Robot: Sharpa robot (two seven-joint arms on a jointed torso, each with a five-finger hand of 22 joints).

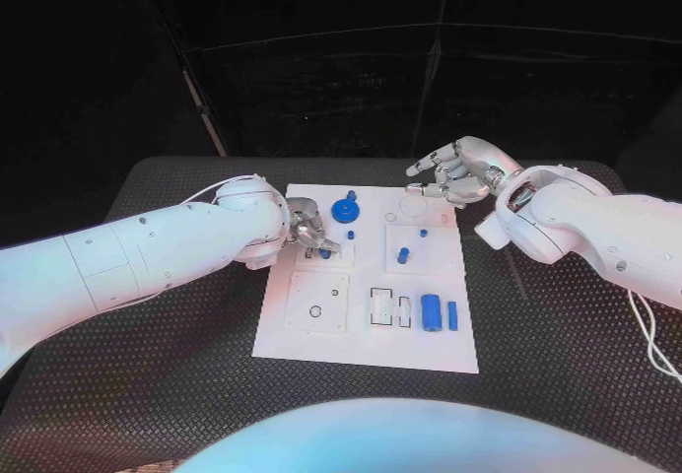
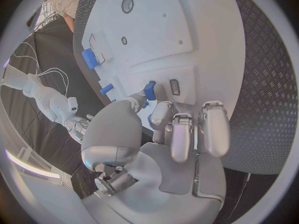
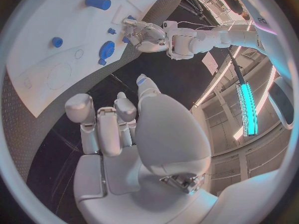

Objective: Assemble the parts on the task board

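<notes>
The white task board (image 1: 373, 335) lies in the middle of the black table. My left hand (image 1: 305, 230) is over the board's left side and pinches a small blue part (image 1: 324, 253) between thumb and a finger, right down at the board's surface; the left wrist view shows this blue part (image 2: 149, 90) at the fingertips. A blue gear (image 1: 346, 209) stands just beyond that hand. Two short blue pegs (image 1: 402, 256) sit on the board's right half. A blue cylinder (image 1: 430, 312) and a thin blue bar (image 1: 453, 314) lie nearer me. My right hand (image 1: 452, 173) hovers over the far right corner, fingers apart, holding nothing.
An oblong slot (image 1: 383, 306) with a dark outline lies beside the cylinder, and a ring outline (image 1: 314, 312) marks the left near panel. In the right wrist view the gear (image 3: 106, 50) and cylinder (image 3: 97, 2) lie beyond my right hand (image 3: 118, 122). Black table mat (image 1: 569, 374) surrounds the board.
</notes>
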